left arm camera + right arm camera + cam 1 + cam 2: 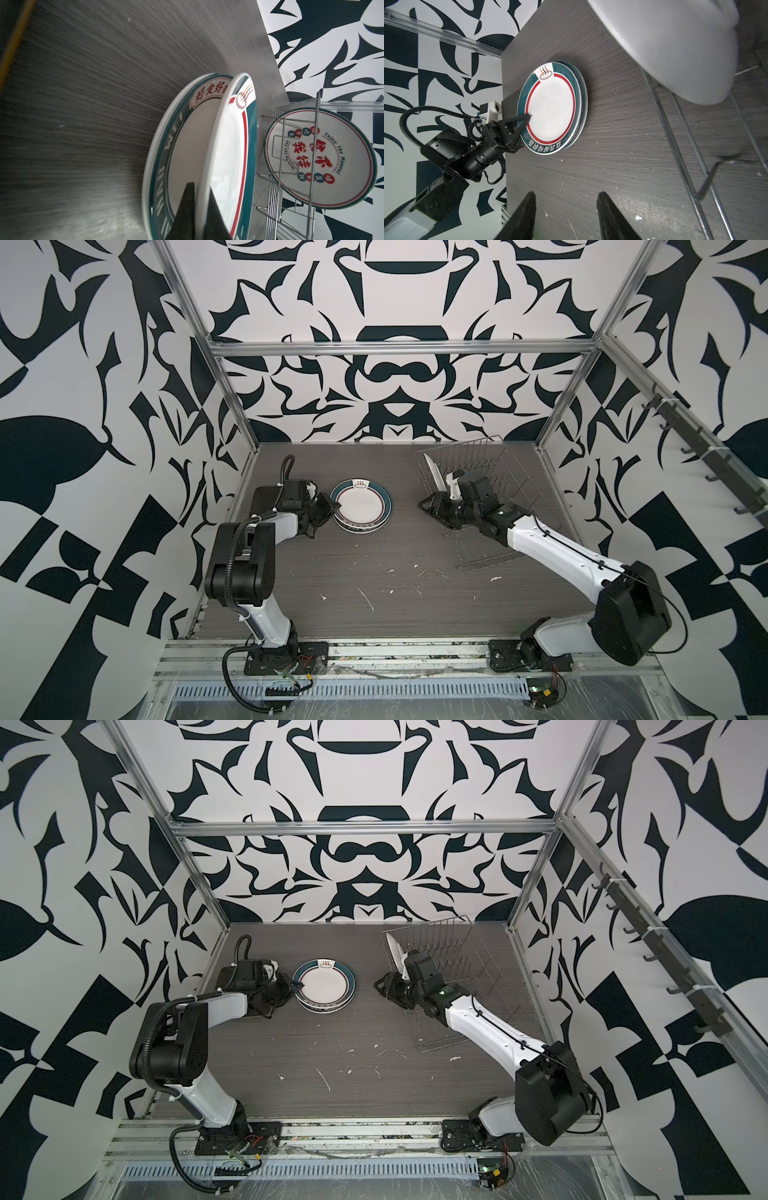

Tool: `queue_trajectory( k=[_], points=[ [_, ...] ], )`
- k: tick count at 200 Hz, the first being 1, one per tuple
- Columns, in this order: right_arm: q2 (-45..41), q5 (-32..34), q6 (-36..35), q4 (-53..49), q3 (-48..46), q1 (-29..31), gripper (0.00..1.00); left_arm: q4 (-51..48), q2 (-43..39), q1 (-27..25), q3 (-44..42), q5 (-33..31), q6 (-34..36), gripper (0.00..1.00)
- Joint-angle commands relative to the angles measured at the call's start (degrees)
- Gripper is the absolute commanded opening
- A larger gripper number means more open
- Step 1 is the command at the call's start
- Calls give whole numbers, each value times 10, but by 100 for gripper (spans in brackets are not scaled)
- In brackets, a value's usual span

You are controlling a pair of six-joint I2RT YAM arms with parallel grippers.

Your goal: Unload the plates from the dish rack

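Left claw: I am pinching the rim of the top plate, fingers closed over and under it, near the tabletop's left edge.
Dark plate: it is lying flat under my left wrist, just beside the stack.
Stack: it is sitting left of the middle, toward the far edge. The top plate is lying on it off-centre, and its gripped side is looking a little raised.
Right claw: I am holding it partly open and empty above the tabletop, just beside the rack's left side.
Rack: it is standing in the far right corner, with my right arm crossing over it.
Rack plate: one is standing on edge among the prongs at the rack's far left end.
Progress: I am judging most of the unloading done. The top plate is waiting for release, and the rack plate is left to lift out.
Surface: the tabletop is showing dark grey wood grain with white flecks toward the near edge.
Room: black-and-white patterned walls are closing in three sides, inside an aluminium frame.
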Motion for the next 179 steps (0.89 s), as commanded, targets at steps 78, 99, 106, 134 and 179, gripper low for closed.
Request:
queue_trajectory(
  k=[78, 99, 106, 134, 179],
  points=[
    [-14, 1, -6, 2, 21, 0, 52, -2, 5, -2, 21, 17, 5, 19],
    [-16, 1, -6, 0, 20, 0, 51, -7, 6, -2, 24, 20, 7, 27],
    [-17, 0, -6, 0, 20, -1, 51, -9, 5, -2, 24, 20, 7, 29],
    [-18, 0, -7, -2, 22, 0, 52, -31, -3, -5, 31, 5, 24, 34],
    [-20, -3, -13, -5, 24, -1, 52, -117, -11, -18, 67, -43, 79, 42]
  ],
)
